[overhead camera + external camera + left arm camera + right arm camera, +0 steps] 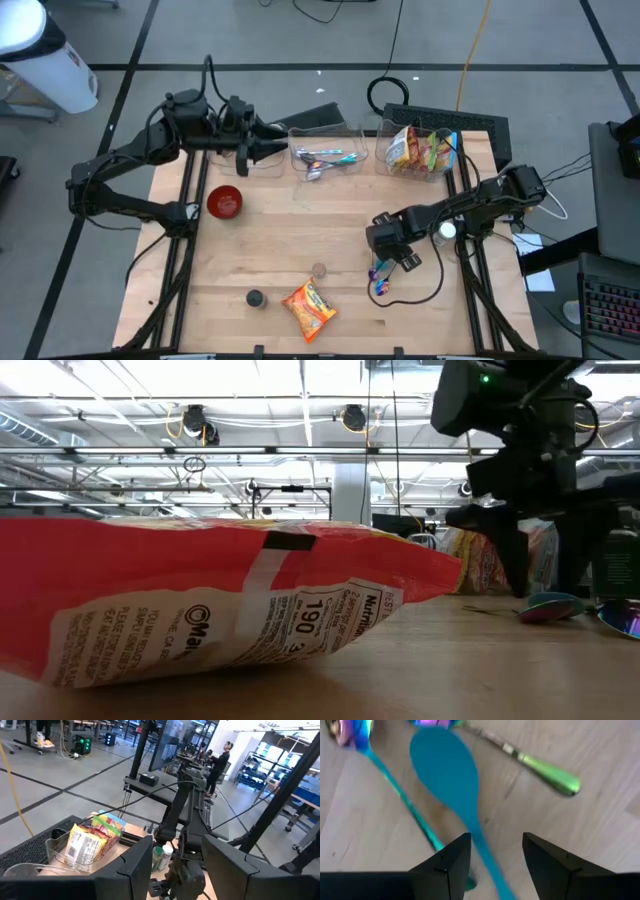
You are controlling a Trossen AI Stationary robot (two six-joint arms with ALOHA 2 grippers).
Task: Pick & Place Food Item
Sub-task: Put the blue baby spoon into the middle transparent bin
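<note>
An orange snack bag [308, 308] lies flat on the table near its front edge and fills the low view [200, 610]. My right gripper [392, 262] is open and points down over several iridescent utensils [380, 286] lying on the table to the right of the bag. In the right wrist view its fingers [492, 847] stand on either side of a blue spoon's handle [480, 840] without touching it. My left gripper [272, 150] is open and empty at the far left, beside a clear bin, as the left wrist view [177, 852] shows.
A clear bin with utensils [325, 156] and a clear bin with snack bags [420, 150] stand at the far edge. A red bowl [224, 202] sits at the left. A small dark object [255, 298] and a small round piece [319, 270] lie near the bag.
</note>
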